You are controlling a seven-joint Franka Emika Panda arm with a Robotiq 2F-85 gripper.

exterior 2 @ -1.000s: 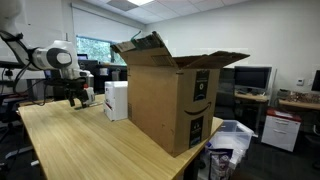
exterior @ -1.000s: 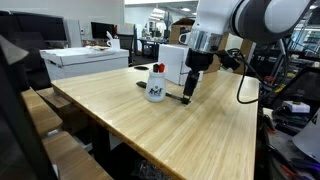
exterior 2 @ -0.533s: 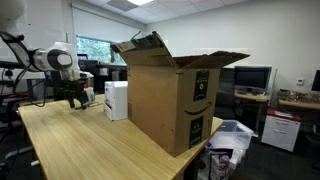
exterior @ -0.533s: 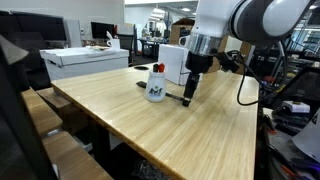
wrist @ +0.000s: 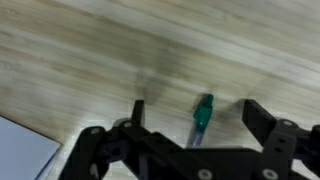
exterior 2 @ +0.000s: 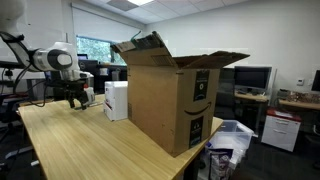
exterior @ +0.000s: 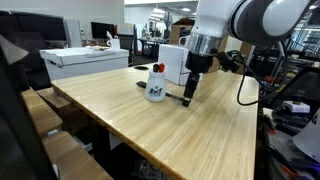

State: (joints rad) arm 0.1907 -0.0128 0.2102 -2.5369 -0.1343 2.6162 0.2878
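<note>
Nothing has shifted since the earlier frames: arm, gripper and objects keep the same places in both exterior views. The gripper (exterior: 188, 98) hangs low over the wooden table (exterior: 150, 135), just beside the white bottle (exterior: 155, 86), on the side away from the table's near edge. Its jaws stand wide apart and hold nothing. In the wrist view the gripper (wrist: 195, 108) straddles a marker (wrist: 202, 117) with a green cap, which lies flat on the wood between the two fingers (wrist: 138, 108) and touches neither. In an exterior view the marker (exterior: 173, 96) shows as a dark stick on the table between the bottle and the gripper. Behind the bottle stands a white box (exterior: 174, 62). Well apart from the bottle, farther along the table, stands a large open cardboard box (exterior 2: 170, 100).
</note>
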